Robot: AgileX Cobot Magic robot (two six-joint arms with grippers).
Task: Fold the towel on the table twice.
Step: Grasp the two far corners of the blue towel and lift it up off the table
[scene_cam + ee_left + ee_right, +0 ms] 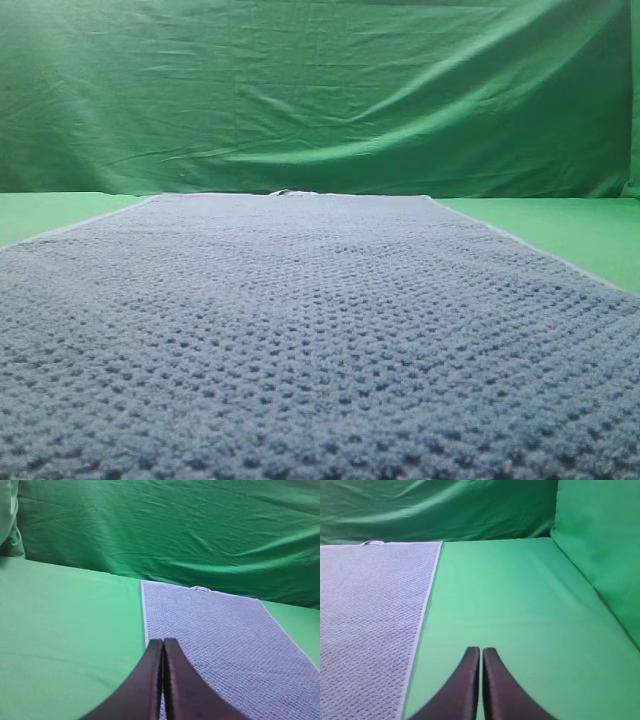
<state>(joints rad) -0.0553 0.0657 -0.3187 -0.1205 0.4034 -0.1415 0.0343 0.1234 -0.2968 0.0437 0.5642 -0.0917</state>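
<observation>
Currently towel lies flat, unfolded on desk; left pincer over its edge, right pincer beside it, both closed, empty.

The towel lies flat and unfolded on the counter, running from 6 o'clock toward 12. Bare counter shows at 9 and 3 o'clock of it. A backdrop cloth hangs behind its far edge at 12. The left gripper hovers over the towel's 9 o'clock edge; the right gripper hovers over bare counter beyond the 3 o'clock edge.
</observation>
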